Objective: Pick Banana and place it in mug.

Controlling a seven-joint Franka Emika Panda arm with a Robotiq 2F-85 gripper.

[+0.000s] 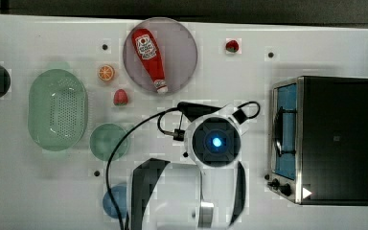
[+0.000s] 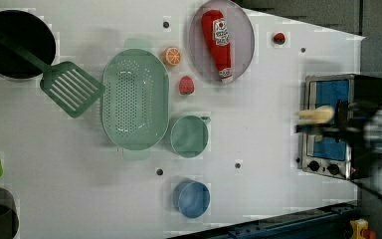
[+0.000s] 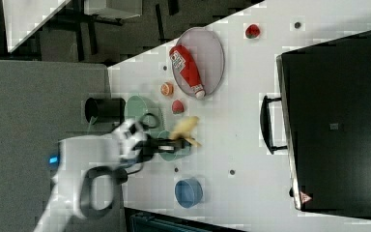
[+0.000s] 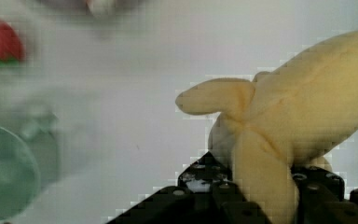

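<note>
white counter (image 1: 268, 28) carries mug (image 2: 189, 136) just beside colander (image 2: 135, 98). gripper (image 4: 256, 186) jaws clamped on banana (image 4: 298, 121), lifted off counter, apart from mug. arm hides banana in top view; left view blurs gripper.

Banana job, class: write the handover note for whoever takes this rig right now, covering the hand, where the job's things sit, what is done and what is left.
Hand: shut on the banana, lifted clear of the white table.
Mug: empty, upright, beside the green colander on the left view's right; blue cup stands apart from it.
Done: banana picked up.
Left: carry it over the mug, lower, release. In the right view the banana looks near the mug, but not inside it.
</note>
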